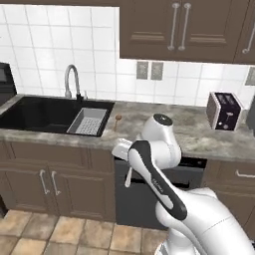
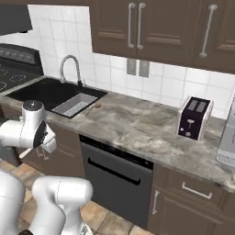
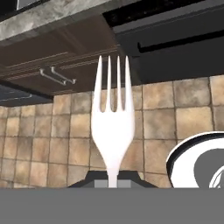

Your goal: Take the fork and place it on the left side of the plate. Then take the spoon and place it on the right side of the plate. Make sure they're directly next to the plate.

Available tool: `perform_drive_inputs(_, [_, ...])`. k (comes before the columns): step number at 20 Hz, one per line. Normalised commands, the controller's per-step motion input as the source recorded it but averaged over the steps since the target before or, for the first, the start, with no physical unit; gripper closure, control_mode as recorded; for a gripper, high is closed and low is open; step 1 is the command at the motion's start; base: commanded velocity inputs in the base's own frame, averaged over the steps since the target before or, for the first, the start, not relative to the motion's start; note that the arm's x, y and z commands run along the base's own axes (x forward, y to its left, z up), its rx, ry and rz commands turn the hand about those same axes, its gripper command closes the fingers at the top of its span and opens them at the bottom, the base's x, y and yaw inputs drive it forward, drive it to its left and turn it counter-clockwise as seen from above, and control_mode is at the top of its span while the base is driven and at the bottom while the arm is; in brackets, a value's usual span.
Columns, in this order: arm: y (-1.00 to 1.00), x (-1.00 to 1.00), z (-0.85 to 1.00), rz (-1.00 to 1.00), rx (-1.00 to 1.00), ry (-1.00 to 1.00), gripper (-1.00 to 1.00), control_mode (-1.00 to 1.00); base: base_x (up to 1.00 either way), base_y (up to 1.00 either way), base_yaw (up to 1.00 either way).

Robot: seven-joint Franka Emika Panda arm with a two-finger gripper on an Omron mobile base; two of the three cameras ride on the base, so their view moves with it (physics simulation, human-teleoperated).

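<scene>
So I've got the fork (image 3: 112, 127) pinched by its handle, gripper (image 3: 113, 177) closed tight on it, tines pointing away from the hand camera. In the left base view the fork (image 1: 128, 178) hangs off the hand in front of the dishwasher (image 1: 144, 196), below counter height and out over the tile floor. The spoon (image 1: 117, 121) is up on the counter (image 1: 194, 134), just right of the sink (image 1: 50, 114).

What worries me is that the grip is only on the thin end of the handle, so a quick swing could make the fork pivot or slip out, and it'd land on the floor where I probably can't get it back. Also, lifting back up from this low, the tines could clip the counter edge or the cabinet front. And there's a round white thing with a dark rim at the lower right of the hand camera; it could be the plate, but I can't tell, and I can't find a plate on the counter in either base view, so I'm not sure where I'm aiming yet.

Count: one fork, one spoon, one toaster (image 2: 194, 118), one faucet (image 1: 72, 81), three wall outlets (image 1: 149, 70).
</scene>
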Motion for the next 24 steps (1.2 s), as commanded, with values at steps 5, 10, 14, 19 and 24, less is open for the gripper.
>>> perform_drive_inputs(5, [0.00,0.00,0.00,0.00,0.00,0.00,1.00,1.00,-0.15,0.01,0.92])
perform_drive_inputs(10, [0.00,0.00,0.00,0.00,0.00,0.00,1.00,1.00,0.02,0.00,0.94])
perform_drive_inputs(14, [0.00,0.00,0.00,0.00,0.00,0.00,1.00,1.00,0.29,0.00,0.88])
perform_drive_inputs(19, [0.00,0.00,0.00,0.00,0.00,0.00,1.00,1.00,0.36,0.00,0.86])
perform_drive_inputs(24, [0.00,0.00,0.00,0.00,0.00,0.00,1.00,1.00,0.37,0.00,0.85])
